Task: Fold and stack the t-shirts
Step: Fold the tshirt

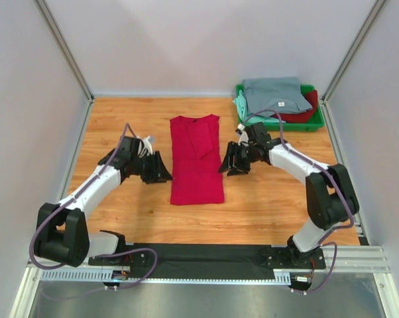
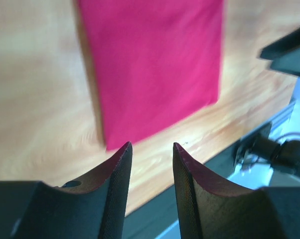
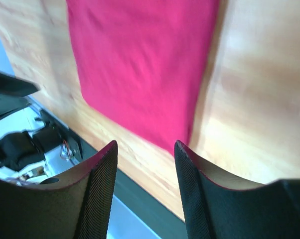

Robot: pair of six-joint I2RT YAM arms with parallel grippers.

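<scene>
Shirts sit in two spots. A red shirt (image 1: pixel 196 159) lies flat in the middle of the wood counter (image 1: pixel 120 119). It is a long strip with its neck at the top. A sleeve shows, folded over its upper part. More shirts are piled in a green tray (image 1: pixel 317 124) at the upper right of the top view. A grey shirt (image 1: pixel 274 95) lies on top and hides most of the pile. A dark red shirt (image 1: pixel 308 108) peeks out at the right, and a mint shirt (image 1: pixel 240 103) peeks out at the left. How many are in the pile is hard to tell.

In both wrist views the red shirt (image 2: pixel 155 64) is blurry. Its top part is cut off by the frame, and only its lower end (image 3: pixel 140 64) shows.

The left arm goes from the lower left of the top view up and to the right. The left hand (image 1: pixel 164 167) is just beside the shirt's left edge and does not touch it. The right arm rises at the lower right, bends, and reaches left. The right hand (image 1: pixel 225 159) is just beside the shirt's right edge.

The left hand (image 2: pixel 151 147) is released, with a gap between its fingers and nothing in it. The right hand (image 3: pixel 146 144) is released too, fingers apart and empty. Both hands point down at the counter. The fingertips do not touch the wood.
</scene>
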